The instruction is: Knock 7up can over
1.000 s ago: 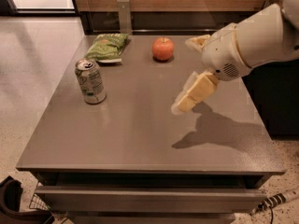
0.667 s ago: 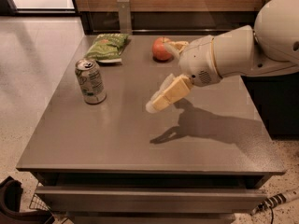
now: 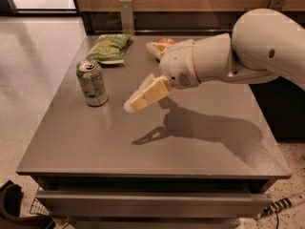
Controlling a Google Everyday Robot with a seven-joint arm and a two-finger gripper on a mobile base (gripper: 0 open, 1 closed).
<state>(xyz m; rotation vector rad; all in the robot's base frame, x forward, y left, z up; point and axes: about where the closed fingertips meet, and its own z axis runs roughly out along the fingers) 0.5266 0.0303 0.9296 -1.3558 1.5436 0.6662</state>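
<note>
The 7up can (image 3: 92, 83) stands upright on the left part of the grey table (image 3: 95, 147). It has a white and green label and a silver top with a pull tab. My gripper (image 3: 137, 102) hangs low over the table, just to the right of the can and a short gap from it, pointing down and left toward it. The gripper holds nothing. The big white arm (image 3: 228, 56) reaches in from the right and casts a shadow on the table.
A flat green chip bag (image 3: 109, 47) lies at the back left of the table. A round orange-red fruit (image 3: 166, 42) sits at the back, partly hidden behind the arm. A wooden wall runs behind. The table's left edge drops to the floor.
The gripper has moved left across the table, from the right middle to just beside the can. The can, bag and fruit have not moved.
</note>
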